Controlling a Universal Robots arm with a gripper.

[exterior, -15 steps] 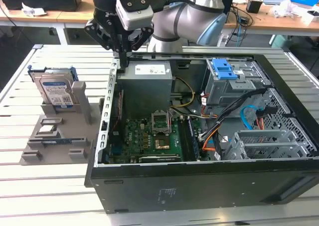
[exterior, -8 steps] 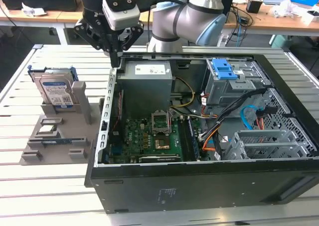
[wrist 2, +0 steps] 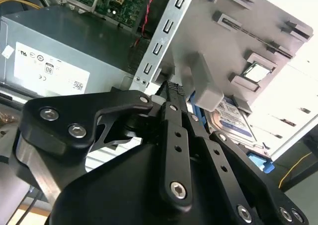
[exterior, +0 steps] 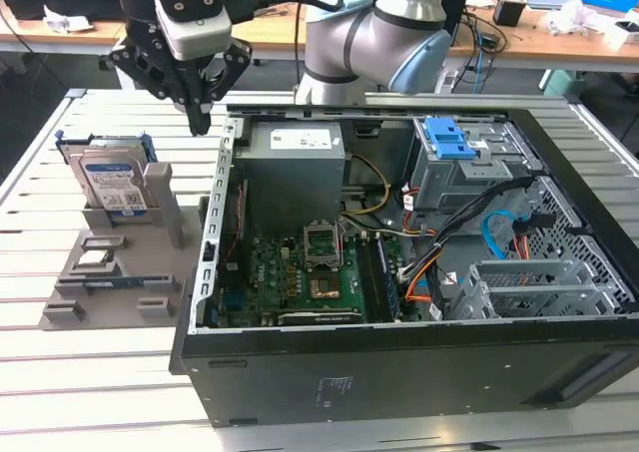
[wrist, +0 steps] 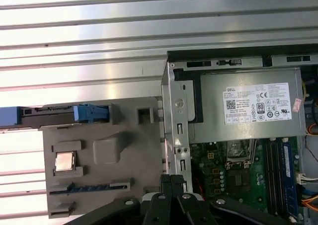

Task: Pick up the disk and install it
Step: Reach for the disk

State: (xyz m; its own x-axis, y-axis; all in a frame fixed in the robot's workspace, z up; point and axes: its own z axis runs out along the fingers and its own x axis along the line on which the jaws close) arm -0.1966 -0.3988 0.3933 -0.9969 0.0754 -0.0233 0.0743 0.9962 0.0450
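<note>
Black tool (exterior: 200, 121) near upright disk (exterior: 118, 180)

One disk (exterior: 112, 181), one processor chip (exterior: 93, 259) and one memory module (exterior: 110, 284) on one grey fixture (exterior: 150, 257); one open computer case (exterior: 399, 382) containing one power supply (exterior: 295, 168); one gripper (exterior: 200, 123); one bench (exterior: 60, 392).

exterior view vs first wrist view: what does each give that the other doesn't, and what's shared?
Exterior view: the disk with its printed label face showing, upright in the grey holder; the arm; the blue plate on the drive cage.
First wrist view: a top-down angle, so the disk is edge-on and the power supply label is square-on.
Shared: disk, holder, power supply, motherboard, and the end effector near the case wall, apart from the disk.
</note>
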